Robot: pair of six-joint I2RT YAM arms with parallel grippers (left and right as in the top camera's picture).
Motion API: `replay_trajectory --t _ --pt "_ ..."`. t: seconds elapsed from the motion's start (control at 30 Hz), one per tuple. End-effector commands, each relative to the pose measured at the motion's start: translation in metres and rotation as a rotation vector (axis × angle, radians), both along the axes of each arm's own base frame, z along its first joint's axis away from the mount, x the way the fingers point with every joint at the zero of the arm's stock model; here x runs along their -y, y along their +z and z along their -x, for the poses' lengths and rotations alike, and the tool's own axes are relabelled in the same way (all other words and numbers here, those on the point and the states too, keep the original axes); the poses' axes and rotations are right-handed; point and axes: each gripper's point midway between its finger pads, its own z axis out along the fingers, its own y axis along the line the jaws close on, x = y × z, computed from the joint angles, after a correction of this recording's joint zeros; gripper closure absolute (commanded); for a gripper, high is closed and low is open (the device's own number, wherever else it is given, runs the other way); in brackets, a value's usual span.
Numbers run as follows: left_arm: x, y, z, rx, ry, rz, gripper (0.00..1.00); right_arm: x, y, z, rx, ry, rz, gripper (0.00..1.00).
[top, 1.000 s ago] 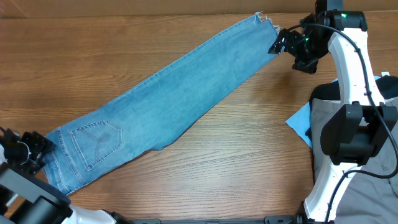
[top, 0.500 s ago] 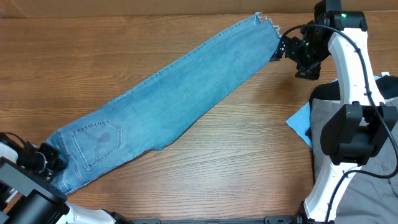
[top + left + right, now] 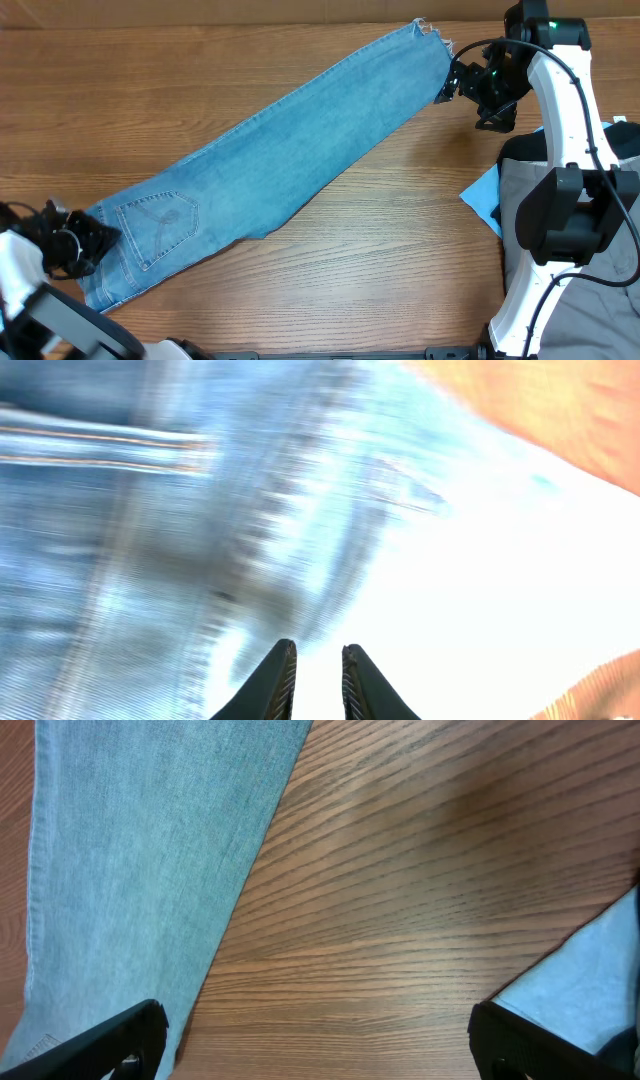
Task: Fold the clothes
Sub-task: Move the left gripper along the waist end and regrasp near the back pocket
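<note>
Left gripper (image 3: 318, 652): near-closed at jeans (image 3: 280, 150) waistband; grasp, cannot tell; risk: cloth slips.
Right gripper (image 3: 320, 1040): released beside hem (image 3: 425, 30); risk: misses cloth.

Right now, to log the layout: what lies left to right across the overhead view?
left gripper → jeans → right gripper → grey trousers

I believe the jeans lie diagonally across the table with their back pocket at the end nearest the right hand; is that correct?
Not quite: the back pocket is at the end nearest the left hand, as the overhead view shows. The jeans do lie diagonally across the table.
</note>
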Motion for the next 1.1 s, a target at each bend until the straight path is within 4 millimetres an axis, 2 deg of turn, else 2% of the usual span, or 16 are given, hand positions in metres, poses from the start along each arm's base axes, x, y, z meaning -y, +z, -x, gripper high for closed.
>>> replay_trajectory --t 0.0,0.13,0.2,0.3,0.37,0.47,0.53,0.6,0.73,0.8,0.87,0.9,0.97,1.07 --pt "0.029 0.019 -0.017 0.085 -0.133 -0.015 0.82 0.0 0.005 -0.002 0.018 0.008 0.005 0.0" --pt "0.067 0.008 -0.029 0.036 -0.301 -0.051 0.81 0.0 0.005 -0.002 0.018 0.007 0.004 0.0" --pt "0.081 -0.005 -0.025 -0.044 -0.322 -0.07 0.81 0.0 0.005 -0.001 0.015 0.007 0.004 0.0" --pt "0.105 -0.026 -0.014 -0.129 -0.324 -0.06 0.89 -0.001 0.005 0.001 0.007 0.007 0.003 0.0" --pt "0.113 -0.043 -0.002 -0.196 -0.281 -0.062 0.91 -0.001 0.004 0.002 0.001 0.007 0.003 0.0" --pt "0.111 -0.061 0.017 -0.274 -0.2 -0.067 0.91 -0.001 0.004 0.004 -0.004 0.007 0.003 0.0" --pt "0.102 -0.071 0.031 -0.326 -0.13 -0.085 0.9 -0.001 0.004 0.004 -0.006 0.005 0.002 0.0" --pt "0.084 -0.077 0.036 -0.351 -0.063 -0.14 0.91 -0.001 0.004 0.004 -0.007 0.004 0.002 0.0" --pt "0.012 -0.074 0.025 -0.308 0.133 -0.369 0.91 -0.001 0.004 0.004 -0.005 0.006 0.002 0.0" --pt "-0.018 -0.064 0.008 -0.212 0.216 -0.425 0.91 -0.002 0.004 0.005 -0.009 0.007 0.002 0.0" --pt "-0.039 -0.05 -0.012 -0.101 0.264 -0.444 0.91 -0.004 0.004 0.008 -0.022 0.012 0.001 0.0" --pt "-0.047 -0.04 -0.026 -0.03 0.253 -0.456 0.9 -0.006 0.004 0.01 -0.03 0.016 0.001 0.0" --pt "-0.058 -0.017 -0.053 0.098 0.207 -0.489 0.82 -0.011 0.004 0.013 -0.041 0.029 0.001 0.0" --pt "-0.068 0.021 -0.084 0.209 0.122 -0.554 0.74 -0.02 0.002 0.014 -0.04 0.056 0.026 0.0"
